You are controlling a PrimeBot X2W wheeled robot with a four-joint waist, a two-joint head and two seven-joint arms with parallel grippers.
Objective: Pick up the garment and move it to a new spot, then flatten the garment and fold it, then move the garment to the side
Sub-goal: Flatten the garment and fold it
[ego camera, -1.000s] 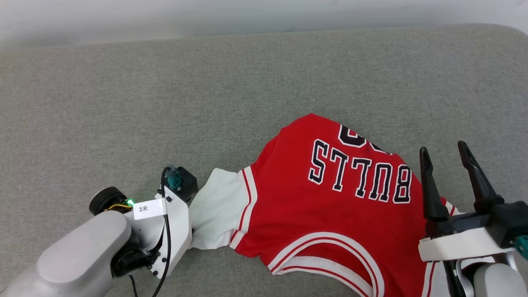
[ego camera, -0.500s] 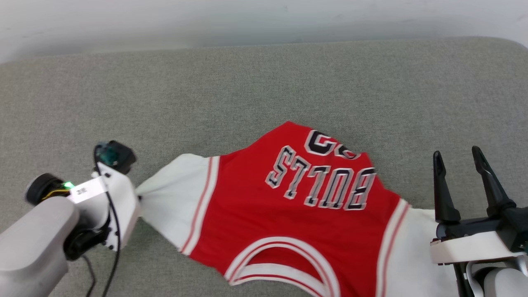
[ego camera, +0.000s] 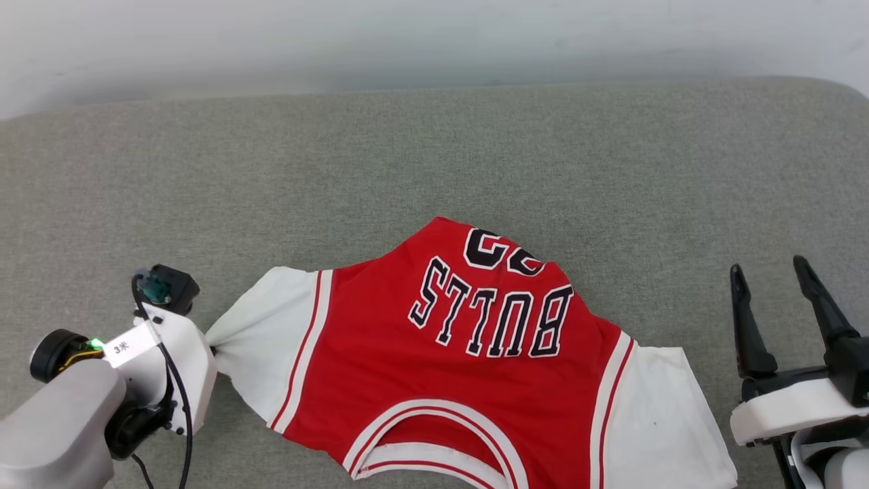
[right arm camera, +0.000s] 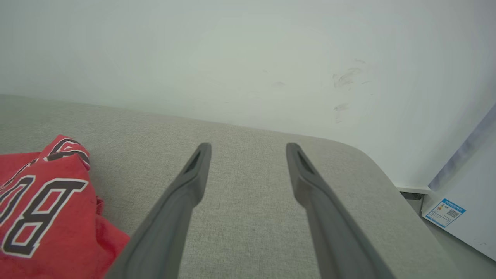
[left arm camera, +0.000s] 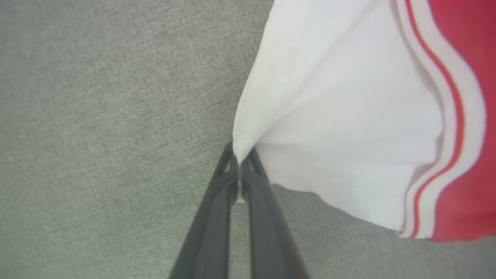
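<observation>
One garment [ego camera: 468,353], a red jersey T-shirt, is lying front up on a grey padded surface [ego camera: 407,156] with a pale wall [ego camera: 407,41] at the far side. It is resting near the front edge, between two grippers, with its collar toward the robot. The black "BULLS" lettering is reading upside down in the head view. A number beyond it is partly folded under.

Two white sleeves are showing. The left sleeve [ego camera: 265,339] is being drawn to a point toward the left. The right sleeve [ego camera: 658,414] is lying flat.

The left gripper [left arm camera: 240,155] is pinching the tip of the left sleeve, its two dark fingers closed tight on the white cloth. The right gripper [ego camera: 767,265] is hovering just right of the garment, its two fingers spread wide and holding nothing.

Compared with one second ago, the left arm is sitting farther left. The shirt has slid left with it and is spread wider. Its right sleeve, then under the right gripper, is now lying clear of it. The camera has also shifted.
</observation>
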